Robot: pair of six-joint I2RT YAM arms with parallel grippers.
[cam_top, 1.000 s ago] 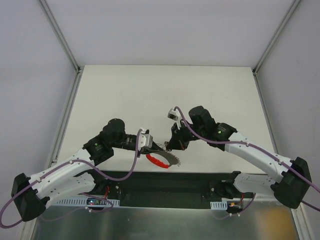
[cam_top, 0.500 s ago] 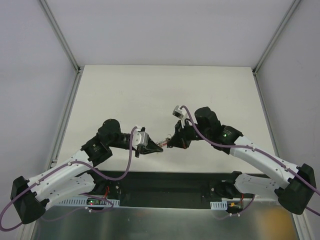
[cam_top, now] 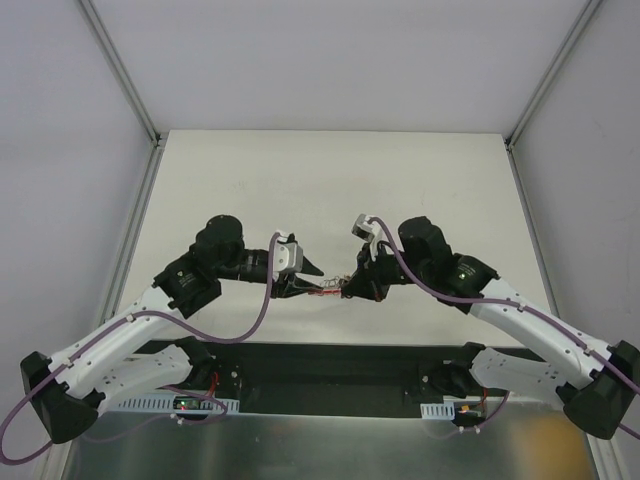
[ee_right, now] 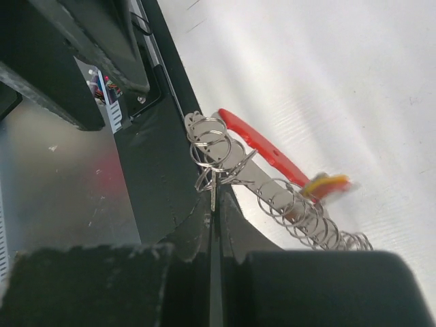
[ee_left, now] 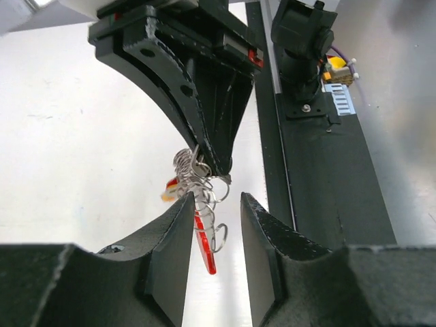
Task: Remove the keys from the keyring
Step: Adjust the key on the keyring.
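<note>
Right gripper (ee_right: 213, 208) pinched shut on thin silvery keyring (ee_right: 208, 146) with red plastic piece (ee_right: 262, 144), hanging just off the tips of part-open, empty left gripper (ee_left: 219, 208); lone narrow pinch might slip, dropping it.

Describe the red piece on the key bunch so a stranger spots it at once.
At the near middle of the table, the left gripper and right gripper nearly meet tip to tip. The right one pinches the keyring, a tangle of silvery wire loops. The red piece is the single flat, bright red strip on it, next to a small yellow-orange tab; everything else is bare metal.
</note>
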